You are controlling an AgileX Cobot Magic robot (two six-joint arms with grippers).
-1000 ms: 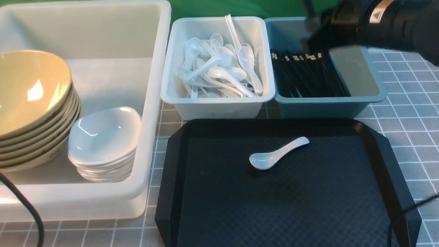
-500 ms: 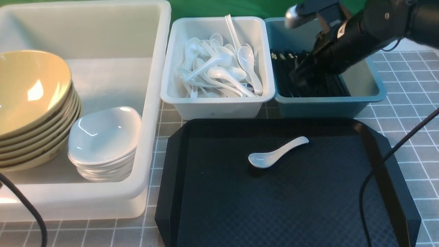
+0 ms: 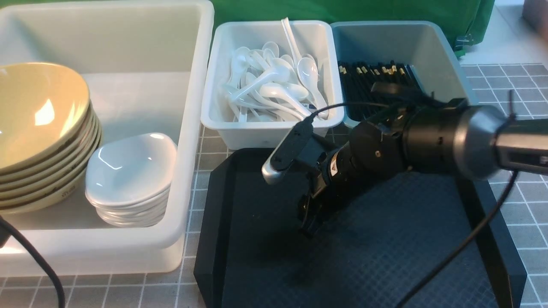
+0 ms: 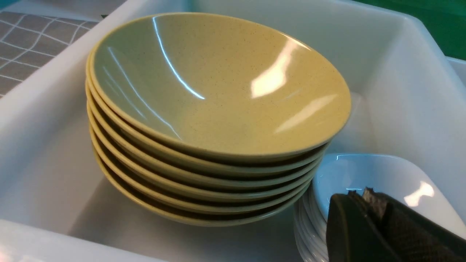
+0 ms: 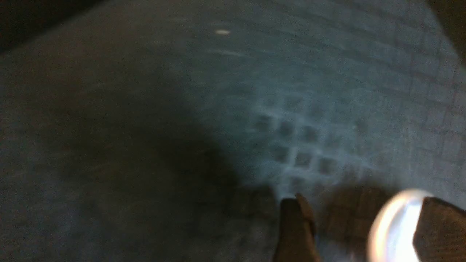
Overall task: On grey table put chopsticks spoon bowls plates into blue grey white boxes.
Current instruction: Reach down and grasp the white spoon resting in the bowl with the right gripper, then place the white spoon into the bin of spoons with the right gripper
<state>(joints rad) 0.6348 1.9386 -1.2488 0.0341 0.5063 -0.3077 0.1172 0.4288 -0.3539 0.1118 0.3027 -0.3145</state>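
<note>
My right gripper (image 3: 309, 220) hangs low over the black tray, hiding the spoon in the front view. In the right wrist view its jaws (image 5: 364, 223) stand open; the white spoon (image 5: 395, 225) shows as a bright blur between them, close against one finger. The chopsticks (image 3: 372, 83) lie in the blue-grey box (image 3: 385, 24). Olive-yellow bowls (image 3: 38, 128) and white plates (image 3: 128, 171) are stacked in the big white box (image 3: 195, 128). My left gripper (image 4: 360, 196) is shut and empty in front of the big white box.
The pale box (image 3: 274, 134) in the middle holds several white spoons. The black tray (image 3: 385, 265) lies on the grey table (image 3: 522, 141) in front of the two small boxes. My right arm's cable (image 3: 471, 239) loops over the tray's right side.
My right arm swung from the blue-grey box down and left onto the tray, covering the spoon, and its jaws opened. The left gripper and the dishes have not moved.
</note>
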